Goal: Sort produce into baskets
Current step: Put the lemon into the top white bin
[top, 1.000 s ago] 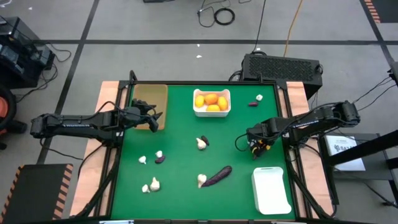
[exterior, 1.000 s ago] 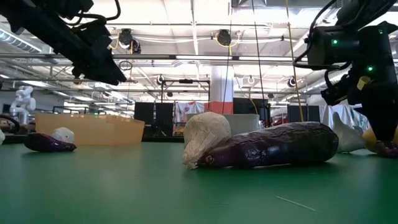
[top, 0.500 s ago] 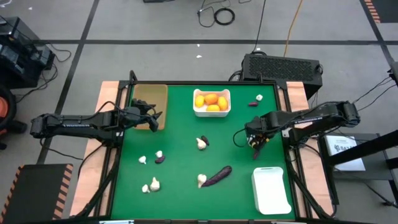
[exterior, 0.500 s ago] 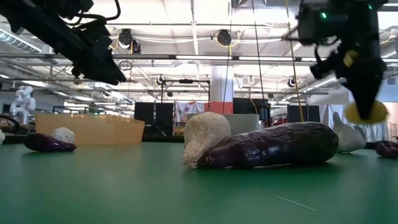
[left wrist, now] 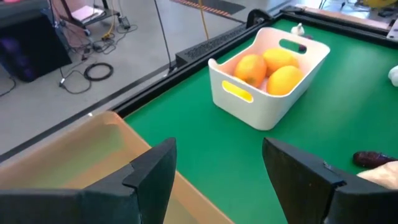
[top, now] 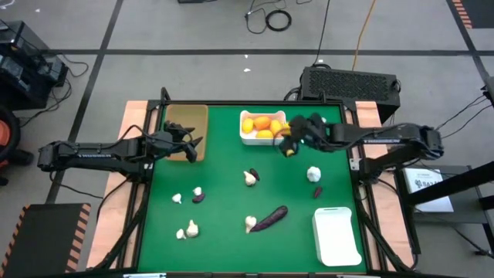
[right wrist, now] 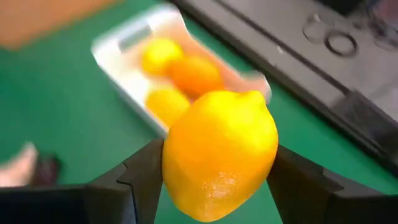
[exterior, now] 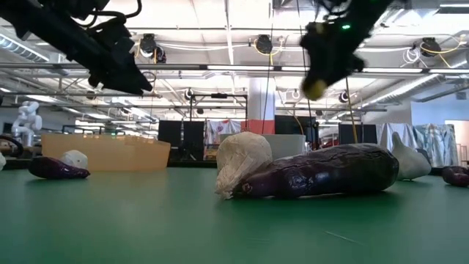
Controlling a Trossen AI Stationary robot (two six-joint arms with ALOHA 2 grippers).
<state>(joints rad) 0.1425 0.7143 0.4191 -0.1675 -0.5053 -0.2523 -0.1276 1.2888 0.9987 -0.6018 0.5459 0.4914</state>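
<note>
At mid-left of the high view, the left gripper (top: 187, 144) hangs over the tan tray (top: 187, 118) with its jaws spread wide and nothing between them; to the right, near the upper centre, the right gripper (top: 291, 145) clamps a yellow lemon (right wrist: 219, 151) between both fingers, held just beside the lower right corner of the white bin (top: 263, 139) holding four orange-yellow fruits (top: 262, 123).
</note>
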